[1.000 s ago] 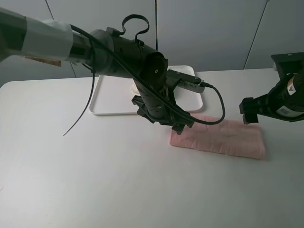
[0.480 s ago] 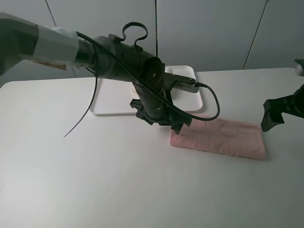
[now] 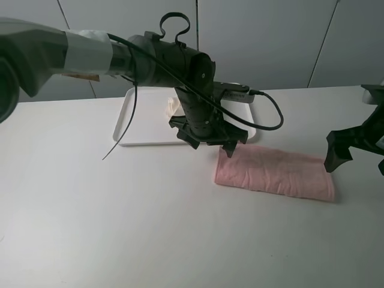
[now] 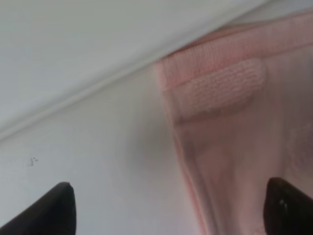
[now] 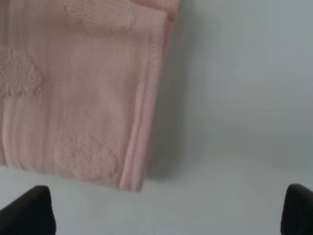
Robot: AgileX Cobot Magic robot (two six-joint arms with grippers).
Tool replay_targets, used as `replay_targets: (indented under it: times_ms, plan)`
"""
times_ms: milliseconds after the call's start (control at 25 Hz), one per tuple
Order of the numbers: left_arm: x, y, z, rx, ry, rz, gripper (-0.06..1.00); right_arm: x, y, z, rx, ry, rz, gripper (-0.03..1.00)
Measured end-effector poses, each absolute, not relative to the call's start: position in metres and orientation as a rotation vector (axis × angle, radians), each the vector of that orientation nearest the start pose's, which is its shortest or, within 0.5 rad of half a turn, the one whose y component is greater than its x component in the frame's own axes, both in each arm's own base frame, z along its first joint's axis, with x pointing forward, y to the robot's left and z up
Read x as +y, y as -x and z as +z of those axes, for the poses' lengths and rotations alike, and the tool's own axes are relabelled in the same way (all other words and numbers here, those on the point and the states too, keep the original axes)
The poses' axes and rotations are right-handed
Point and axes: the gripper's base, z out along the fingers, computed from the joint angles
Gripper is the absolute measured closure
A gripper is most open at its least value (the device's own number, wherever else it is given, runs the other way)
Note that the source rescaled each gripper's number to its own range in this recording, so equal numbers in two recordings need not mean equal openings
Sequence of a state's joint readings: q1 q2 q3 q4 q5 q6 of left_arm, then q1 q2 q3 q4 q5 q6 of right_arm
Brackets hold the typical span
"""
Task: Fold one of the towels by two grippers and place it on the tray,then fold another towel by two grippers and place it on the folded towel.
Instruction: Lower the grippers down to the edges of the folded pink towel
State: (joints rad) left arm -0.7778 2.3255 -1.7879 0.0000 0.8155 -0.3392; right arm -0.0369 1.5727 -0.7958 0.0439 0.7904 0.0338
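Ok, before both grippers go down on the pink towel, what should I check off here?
1. Left gripper open: ok, fingertips apart.
2. Right gripper open: ok, fingertips apart.
3. Pink towel lying flat on the table: ok.
4. Left gripper above the towel's end nearest the tray: ok, that edge shows between the fingertips in the left wrist view.
5. Right gripper above the other end: ok, the corner shows in the right wrist view.
6. Pale towel folded on the white tray: cannot tell, the left arm hides most of it.
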Motion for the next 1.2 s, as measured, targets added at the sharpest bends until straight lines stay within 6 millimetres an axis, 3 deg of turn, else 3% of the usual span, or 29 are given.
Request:
replay_targets:
  times_ms: [280,600,800,1200]
  plan:
    - [-0.341,-0.346,0.11,2.899,-0.642,-0.164,-0.05,-0.002,-0.279,0.185,3.04,-0.157,0.144,-0.03]
    - [-0.338,-0.348,0.098,2.948,-0.634,-0.133,-0.05,-0.001,-0.287,0.182,2.989,-0.095,0.154,-0.03]
    - [-0.339,-0.348,0.097,2.954,-0.632,-0.135,-0.05,-0.001,-0.288,0.18,2.99,-0.174,0.164,-0.03]
    - [-0.339,-0.348,0.097,2.955,-0.632,-0.134,-0.05,-0.002,-0.294,0.145,3.099,-0.207,0.152,-0.03]
